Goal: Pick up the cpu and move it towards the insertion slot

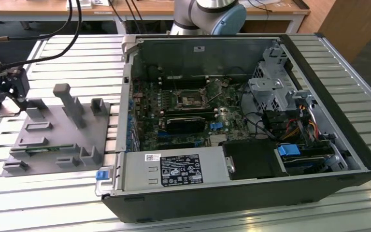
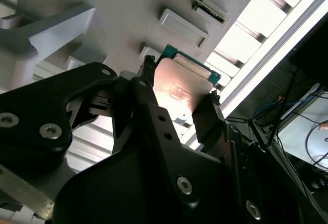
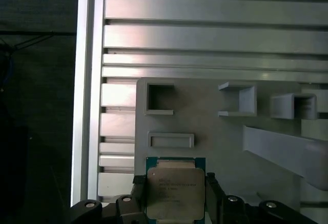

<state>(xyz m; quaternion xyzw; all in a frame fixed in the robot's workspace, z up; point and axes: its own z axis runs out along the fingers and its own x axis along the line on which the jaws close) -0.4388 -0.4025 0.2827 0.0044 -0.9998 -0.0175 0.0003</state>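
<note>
The gripper (image 3: 176, 185) is closed on the cpu (image 3: 176, 196), pinching it between black fingers (image 2: 145, 90) above a grey fixture tray (image 3: 220, 131). The insertion slot (image 1: 191, 100) lies well apart, inside the open computer case (image 1: 205, 203).

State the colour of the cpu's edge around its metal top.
Green, framing the silvery top of the cpu; clearest in the first wrist view.

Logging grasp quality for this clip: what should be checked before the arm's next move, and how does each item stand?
1. cpu clamped in the gripper: ok.
2. Metal top facing the first wrist view: ok.
3. cpu lifted off the gray fixture: ok.
4. insertion slot uncovered in the open case: ok.
5. cpu close to the slot: not ok, it is over the fixture.
</note>
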